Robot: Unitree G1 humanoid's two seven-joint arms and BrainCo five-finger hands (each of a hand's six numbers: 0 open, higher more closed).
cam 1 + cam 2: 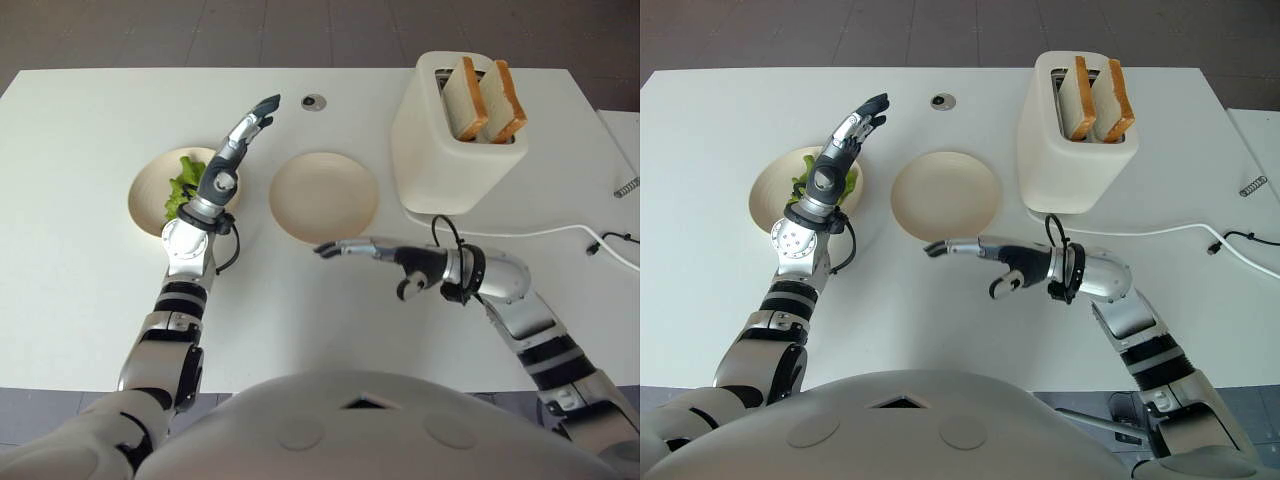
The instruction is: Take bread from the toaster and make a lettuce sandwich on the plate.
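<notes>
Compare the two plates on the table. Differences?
The left plate holds lettuce; the middle plate is bare. The left robot hand overlaps the left plate in view; nothing covers the middle plate. The middle plate sits closer to the toaster than the left plate. Both are round, cream and similar in size.

The toaster (450, 150) stands tall at the far right of the counter (80, 280), its two bread slices (485, 100) sticking up into open air, reachable from above. A white cable (540, 236) trails right from its near foot, just beyond the arm of the right hand (385, 255). The left hand (232, 150) is raised over the right rim of the lettuce plate (140, 200), crowding the gap to the middle plate (324, 197).
</notes>
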